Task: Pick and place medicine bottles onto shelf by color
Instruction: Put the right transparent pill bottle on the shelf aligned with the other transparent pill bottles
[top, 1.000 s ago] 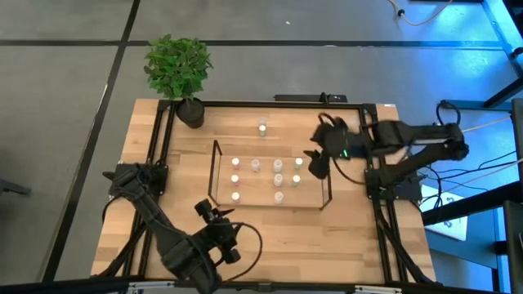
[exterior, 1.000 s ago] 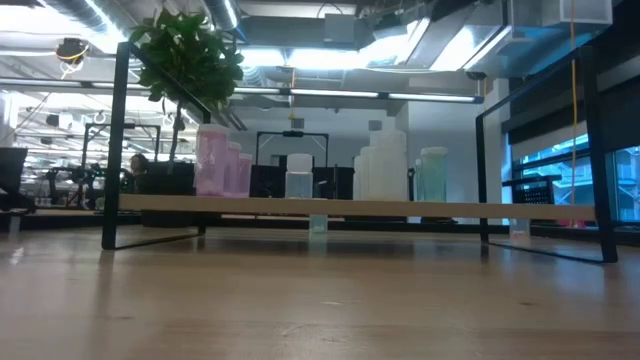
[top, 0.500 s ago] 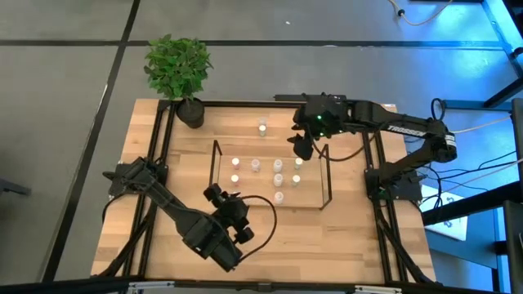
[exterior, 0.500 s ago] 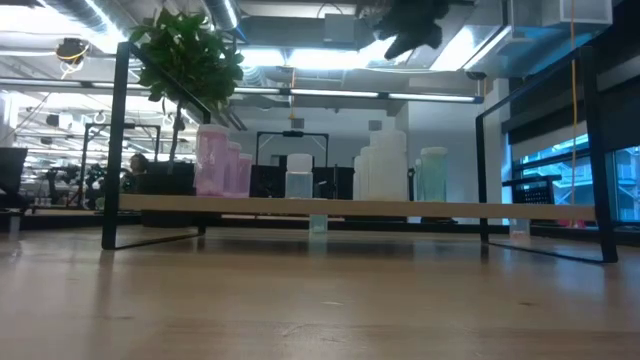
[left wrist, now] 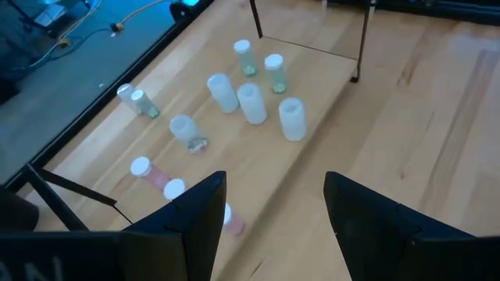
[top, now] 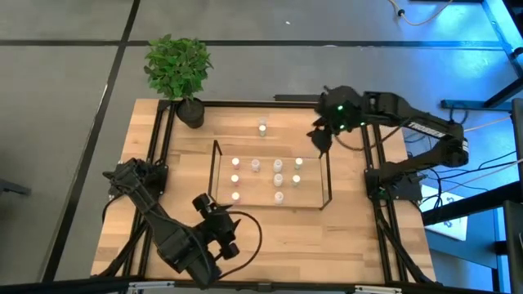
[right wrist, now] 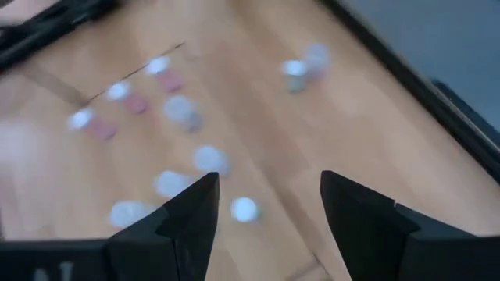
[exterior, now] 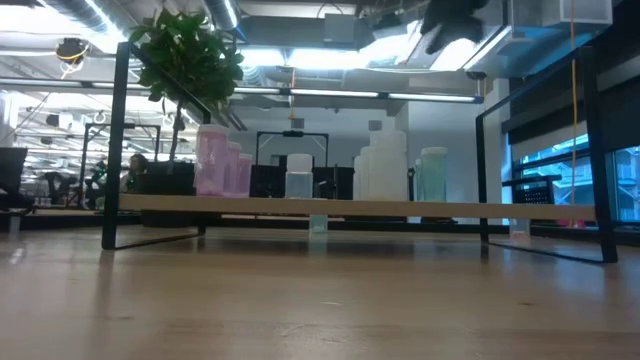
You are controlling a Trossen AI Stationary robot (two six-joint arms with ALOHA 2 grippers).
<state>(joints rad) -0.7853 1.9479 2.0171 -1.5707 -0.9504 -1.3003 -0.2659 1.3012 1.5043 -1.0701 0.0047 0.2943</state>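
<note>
Right pincer (top: 319, 140) spread, empty, above the shelf's (top: 327, 175) far corner; bottles (right wrist: 209, 159) blur. Left pincer (top: 214, 214) spread, empty. No readable writing.

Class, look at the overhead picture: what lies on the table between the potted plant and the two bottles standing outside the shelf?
Nothing: in the high view, the stretch between the potted plant and the two bottles is bare wooden table.

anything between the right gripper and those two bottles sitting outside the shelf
Nothing visible. The two bottles stand on bare table behind the shelf, and the right gripper hangs open and empty above the shelf's far right corner, with only clear tabletop between them. The left gripper waits at the front.
</note>
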